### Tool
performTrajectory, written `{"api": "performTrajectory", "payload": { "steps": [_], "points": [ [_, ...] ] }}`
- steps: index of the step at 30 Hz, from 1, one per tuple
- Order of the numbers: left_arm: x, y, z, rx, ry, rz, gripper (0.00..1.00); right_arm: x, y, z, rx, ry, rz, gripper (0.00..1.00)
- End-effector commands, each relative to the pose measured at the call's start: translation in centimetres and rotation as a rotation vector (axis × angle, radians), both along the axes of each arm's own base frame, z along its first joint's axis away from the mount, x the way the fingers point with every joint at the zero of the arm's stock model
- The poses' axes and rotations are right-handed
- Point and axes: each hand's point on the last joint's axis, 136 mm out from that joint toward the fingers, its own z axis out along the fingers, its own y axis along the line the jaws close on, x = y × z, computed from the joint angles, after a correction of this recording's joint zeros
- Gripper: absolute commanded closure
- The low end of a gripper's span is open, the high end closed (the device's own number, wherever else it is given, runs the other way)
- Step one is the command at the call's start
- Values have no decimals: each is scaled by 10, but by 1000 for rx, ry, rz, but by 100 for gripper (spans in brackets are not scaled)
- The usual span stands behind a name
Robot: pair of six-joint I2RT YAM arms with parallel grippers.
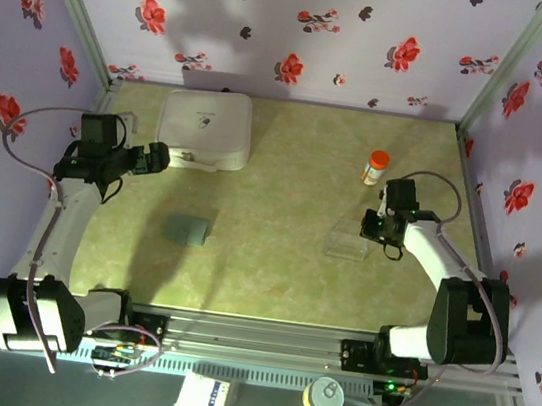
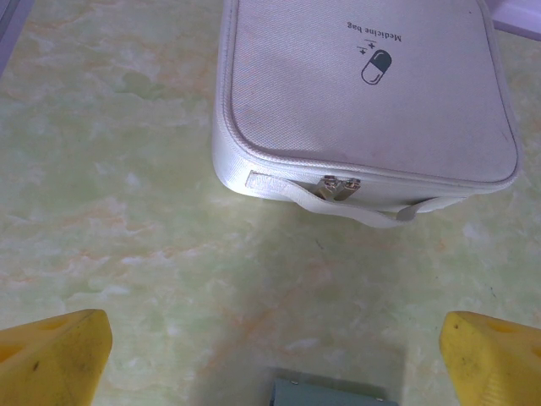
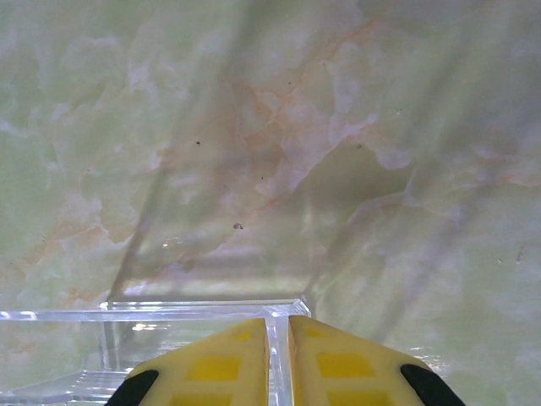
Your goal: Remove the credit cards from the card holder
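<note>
Left gripper [image 1: 163, 161]: jaws spread as wide as they go, nothing between them. In the wrist view its yellow fingers [image 2: 52, 355] sit at the two bottom corners with bare table [image 2: 127, 211] between. It hovers just beside the near edge of the white medicine bag [image 1: 206, 125] and points at it.

Card holder [image 1: 187, 230]: flat on the table, left of centre, closed as far as I can tell, apart from both the bag and the clear tray [image 1: 349, 242]. No credit cards on view; I judge they are inside.

Key relation: from the left gripper the holder lies back toward the arm bases and a little toward the table's middle, so it is under and behind the fingers, not ahead of them. The left wrist view confirms this, with a sliver of its grey-blue edge at the bottom of the frame, about midway between the fingers. The outline looks wider left to right than front to back from above, but I cannot fix its hinge side.

Right gripper [image 1: 373, 230]: fingers pinched nearly together with a thin clear wall of the tray between them. I read this as a grip on the tray's rim. It is well apart from the holder, across the table.

Judgement: the left arm is nearer and must draw back and descend
</note>
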Motion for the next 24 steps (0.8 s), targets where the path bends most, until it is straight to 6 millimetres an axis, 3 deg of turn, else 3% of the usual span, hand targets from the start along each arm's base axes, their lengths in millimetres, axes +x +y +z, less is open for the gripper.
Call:
{"api": "performTrajectory", "payload": {
  "steps": [1, 13, 19, 24],
  "points": [
    [-2, 0, -8, -9, 27, -8, 0, 2, 0, 0, -24, 4, -2, 86],
    [-2, 0, -7, -7, 28, -10, 0, 20, 11, 19, -46, -26, 14, 88],
    [-4, -3, -8, -30, 36, -11, 0, 51, 29, 33, -65, -47, 37, 89],
    [-4, -7, -6, -54, 34, -20, 0, 86, 55, 42, -65, -53, 62, 89]
  ]
}}
